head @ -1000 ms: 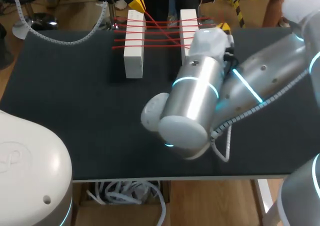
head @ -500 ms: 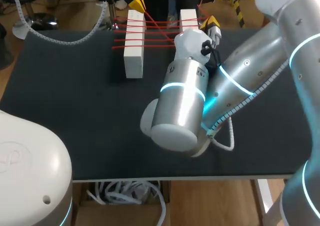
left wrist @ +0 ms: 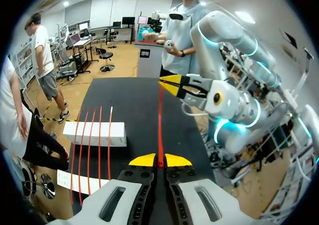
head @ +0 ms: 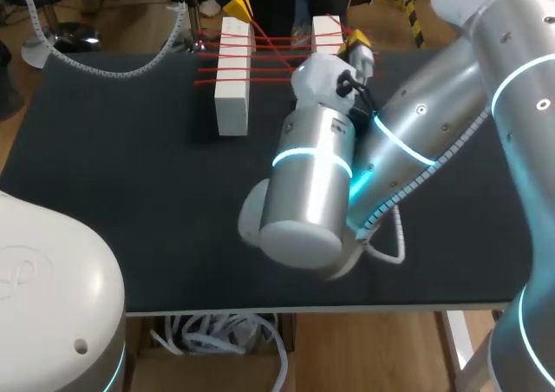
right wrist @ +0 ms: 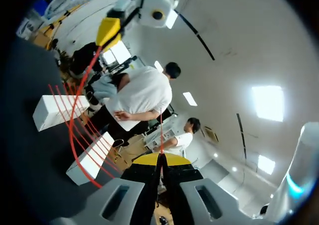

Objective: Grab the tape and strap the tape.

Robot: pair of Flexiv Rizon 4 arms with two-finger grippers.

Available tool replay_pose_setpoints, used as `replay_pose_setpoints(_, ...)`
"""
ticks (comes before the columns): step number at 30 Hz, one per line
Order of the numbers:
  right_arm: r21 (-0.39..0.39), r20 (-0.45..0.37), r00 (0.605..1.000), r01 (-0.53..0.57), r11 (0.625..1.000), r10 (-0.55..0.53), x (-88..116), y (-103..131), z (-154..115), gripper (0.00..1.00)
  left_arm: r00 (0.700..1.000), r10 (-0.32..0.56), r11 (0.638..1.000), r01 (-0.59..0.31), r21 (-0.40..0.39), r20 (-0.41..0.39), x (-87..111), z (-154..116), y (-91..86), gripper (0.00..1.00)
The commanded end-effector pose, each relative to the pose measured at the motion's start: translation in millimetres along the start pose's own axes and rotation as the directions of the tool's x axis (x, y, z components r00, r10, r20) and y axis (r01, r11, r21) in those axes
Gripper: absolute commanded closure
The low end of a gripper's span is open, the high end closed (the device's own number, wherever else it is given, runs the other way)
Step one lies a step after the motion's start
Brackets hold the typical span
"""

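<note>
Red tape (left wrist: pixel 160 120) runs in several strands from left white block (head: pixel 232 80) across to right white block (head: pixel 324 29). Left gripper (head: pixel 236 2) sits just past left block's far end, pinched closed on tape. Right gripper (head: pixel 358 42) sits past right block, on the side away from left block, clamped tight on a strand.

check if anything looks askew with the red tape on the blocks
Mostly tidy: the red tape runs in parallel strands across both white blocks. One strand cuts diagonally over them, from the left tool toward the right tool; both tools pinch it.
</note>
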State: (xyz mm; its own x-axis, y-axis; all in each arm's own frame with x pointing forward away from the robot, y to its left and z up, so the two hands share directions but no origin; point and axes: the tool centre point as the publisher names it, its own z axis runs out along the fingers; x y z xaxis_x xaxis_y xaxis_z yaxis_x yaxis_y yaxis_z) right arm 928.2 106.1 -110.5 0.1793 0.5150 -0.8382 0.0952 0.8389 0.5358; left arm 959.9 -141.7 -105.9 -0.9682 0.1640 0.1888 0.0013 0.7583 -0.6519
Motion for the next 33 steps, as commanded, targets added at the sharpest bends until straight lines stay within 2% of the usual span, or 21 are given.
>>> replay_pose_setpoints(1,0.01,-0.059,0.996,0.062,0.998,-0.062,-23.0,34.7,-17.8,1.0,1.0,-0.001,1.0,0.001,-0.004,-0.002,-0.4,-1.0,-0.5,1.0)
replay_pose_setpoints(4,0.017,-0.076,0.987,0.143,0.99,-0.141,-23.0,43.3,-19.8,1.0,1.0,-0.001,1.0,0.001,-0.004,-0.002,-0.4,-1.0,-0.5,1.0)
replay_pose_setpoints(12,0.006,-0.092,0.971,0.221,0.975,-0.22,-33.7,52.7,-11.3,1.0,1.0,-0.001,1.0,0.001,-0.004,-0.002,-0.4,-1.0,-0.5,1.0)
replay_pose_setpoints(19,-0.041,-0.106,0.924,0.364,0.93,-0.366,-18.3,59.8,5.7,1.0,1.0,-0.001,1.0,0.001,-0.004,-0.002,-0.4,-1.0,-0.5,1.0)
replay_pose_setpoints(23,-0.061,-0.12,0.905,0.404,0.913,-0.408,-10.1,67.3,14.5,1.0,1.0,-0.001,1.0,0.001,-0.004,-0.002,-0.4,-1.0,-0.5,1.0)
replay_pose_setpoints(25,-0.083,-0.136,0.905,0.394,0.915,-0.402,-7.9,71.5,16.5,1.0,1.0,-0.001,1.0,0.001,-0.004,-0.002,-0.4,-1.0,-0.5,1.0)
replay_pose_setpoints(27,-0.13,-0.145,0.941,0.289,0.949,-0.306,-9.9,77.2,16.1,1.0,1.0,-0.001,1.0,0.001,-0.004,-0.002,-0.4,-1.0,-0.5,1.0)
replay_pose_setpoints(33,-0.13,-0.145,0.941,0.289,0.949,-0.306,-9.9,77.2,16.1,1.0,1.0,-0.001,1.0,0.001,-0.004,-0.002,-0.4,-1.0,-0.5,1.0)
